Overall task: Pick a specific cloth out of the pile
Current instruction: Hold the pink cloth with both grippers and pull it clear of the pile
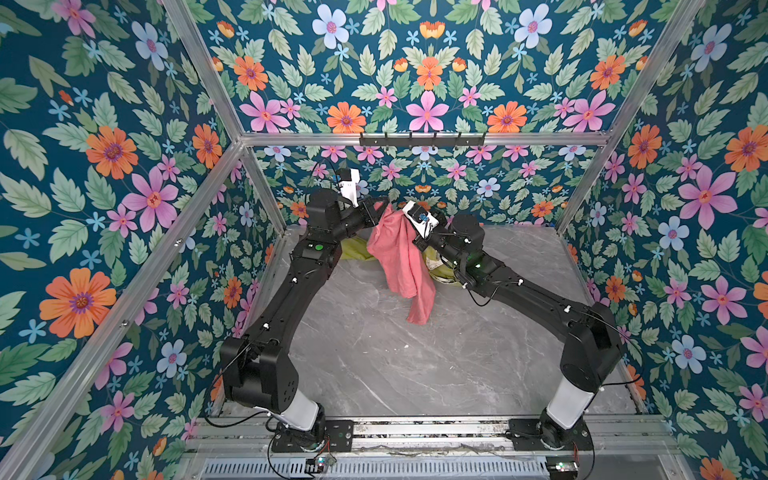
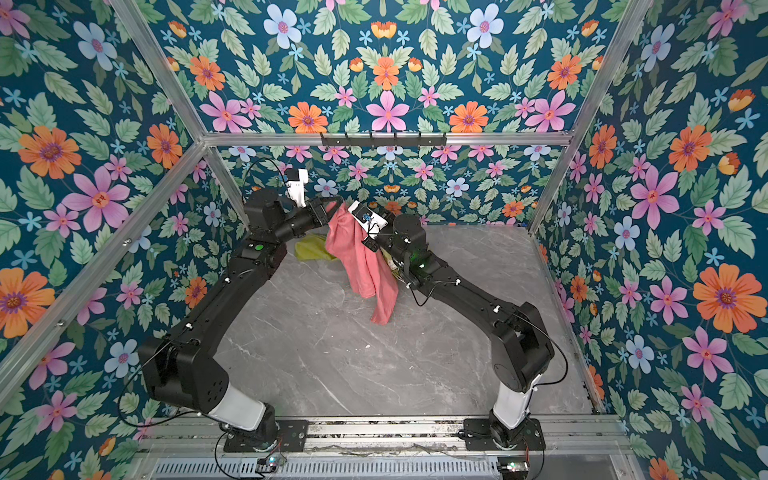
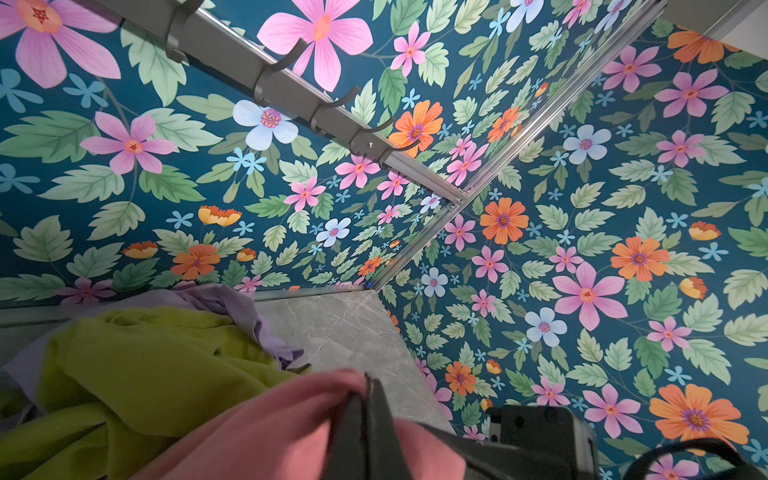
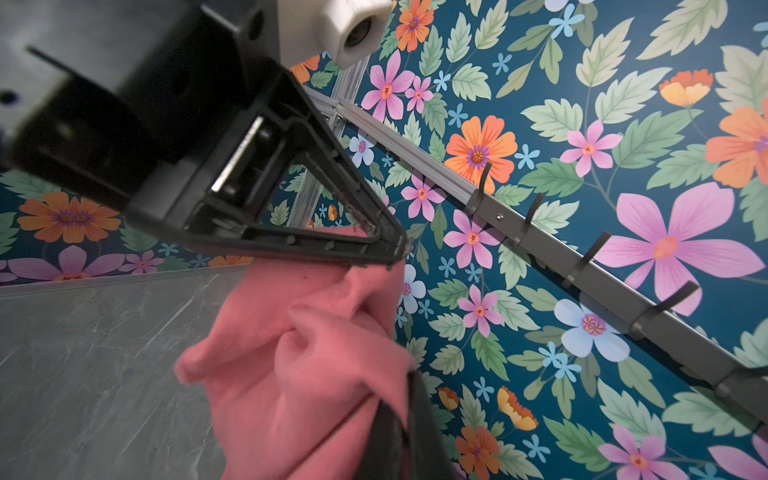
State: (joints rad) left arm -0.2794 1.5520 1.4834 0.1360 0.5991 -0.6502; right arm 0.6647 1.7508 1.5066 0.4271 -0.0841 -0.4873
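The salmon-pink cloth (image 1: pixel 401 257) (image 2: pixel 361 257) hangs lifted above the grey table, its lower end trailing toward the table's middle. My left gripper (image 1: pixel 384 204) (image 2: pixel 338 203) is shut on its top corner; in the left wrist view the cloth (image 3: pixel 270 428) bunches around the closed fingertips of the left gripper (image 3: pixel 368 379). My right gripper (image 1: pixel 406 212) (image 2: pixel 352 208) is shut on the cloth right beside it, and its wrist view shows the fabric (image 4: pixel 299 353) pinched at its tips (image 4: pixel 410 376). What stays of the pile, olive green (image 3: pixel 145 365) (image 1: pixel 353 251) and lilac (image 3: pixel 232 303), lies at the back of the table below both grippers.
A black hook rack (image 1: pixel 422 139) runs along the aluminium bar on the back wall, above both grippers. Floral walls and frame posts (image 1: pixel 266 195) close in the grey marble table (image 1: pixel 415 365). More olive fabric (image 1: pixel 440 272) shows behind the right forearm.
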